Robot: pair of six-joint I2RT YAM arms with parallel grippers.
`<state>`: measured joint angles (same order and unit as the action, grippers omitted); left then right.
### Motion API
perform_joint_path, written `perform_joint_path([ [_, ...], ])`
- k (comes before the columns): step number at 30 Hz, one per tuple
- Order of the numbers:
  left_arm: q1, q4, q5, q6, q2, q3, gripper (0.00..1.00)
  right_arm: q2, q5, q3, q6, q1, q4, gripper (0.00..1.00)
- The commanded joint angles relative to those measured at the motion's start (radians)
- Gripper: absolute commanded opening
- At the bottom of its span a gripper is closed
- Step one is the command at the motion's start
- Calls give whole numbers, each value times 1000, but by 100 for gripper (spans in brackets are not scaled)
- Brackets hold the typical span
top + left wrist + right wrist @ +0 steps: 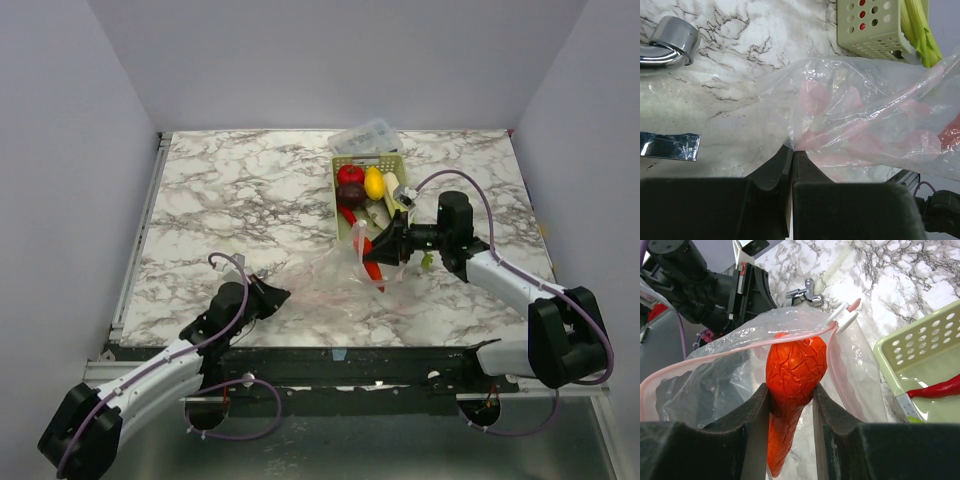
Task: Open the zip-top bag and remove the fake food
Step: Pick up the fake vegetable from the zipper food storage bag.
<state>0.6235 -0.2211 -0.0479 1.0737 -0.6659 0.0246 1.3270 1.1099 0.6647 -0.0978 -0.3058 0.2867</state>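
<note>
Zip-top bag (865, 125), clear crinkly film edged by a pink zip strip, has one corner pinched in the clenched left gripper (791, 155); the right gripper (791, 390) grasps a crackle-skinned orange carrot (795, 365) at the bag's open mouth; bag is held up over the marbled table (220, 200); beyond, a pale green slotted basket (370, 157) holds a round red fruit (351, 174), lemon (374, 183), dark beet (351, 193) and chili (347, 215).

No readable text, labels, brands, numbers or signs on anything

The left arm (170, 362) reaches forward and rightward, the left gripper (791, 150) pinched flat on a corner of the zip-top bag (865, 100). The right arm (500, 277) bends leftward, the right gripper (791, 392) clamped around the carrot (795, 362).
</note>
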Motion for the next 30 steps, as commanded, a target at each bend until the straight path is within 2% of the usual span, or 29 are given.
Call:
perform_joint_path([
  [1, -12, 39, -23, -20, -48, -39, 0, -32, -49, -18, -65, 11, 58, 7],
  [3, -11, 15, -10, -15, -86, -38, 0, -36, -104, -31, -112, 13, 95, 6],
  [5, -11, -13, 4, -14, -120, -37, 0, -28, -84, -29, -101, 13, 94, 6],
  [7, -11, -44, 24, -24, -141, -31, 2, -21, -44, -5, -12, 13, 14, 6],
  [8, -11, -58, 35, -35, -145, -29, 6, -16, -34, 5, 22, 14, -29, 6],
  [11, -12, -76, 76, -73, -118, -10, 27, -2, -9, 17, 51, 13, -56, 6],
  [16, -16, 2, 106, -142, 21, 28, 65, 34, 27, 40, 118, 12, -120, 6],
  [22, -37, 127, 141, -208, 274, 22, 97, 57, 55, 59, 168, 12, -177, 5],
  [26, -47, 172, 212, -301, 401, 32, 99, 47, 68, 54, 183, 6, -180, 5],
  [30, -53, 147, 294, -397, 398, 75, 99, 39, 80, 53, 215, -7, -197, 5],
])
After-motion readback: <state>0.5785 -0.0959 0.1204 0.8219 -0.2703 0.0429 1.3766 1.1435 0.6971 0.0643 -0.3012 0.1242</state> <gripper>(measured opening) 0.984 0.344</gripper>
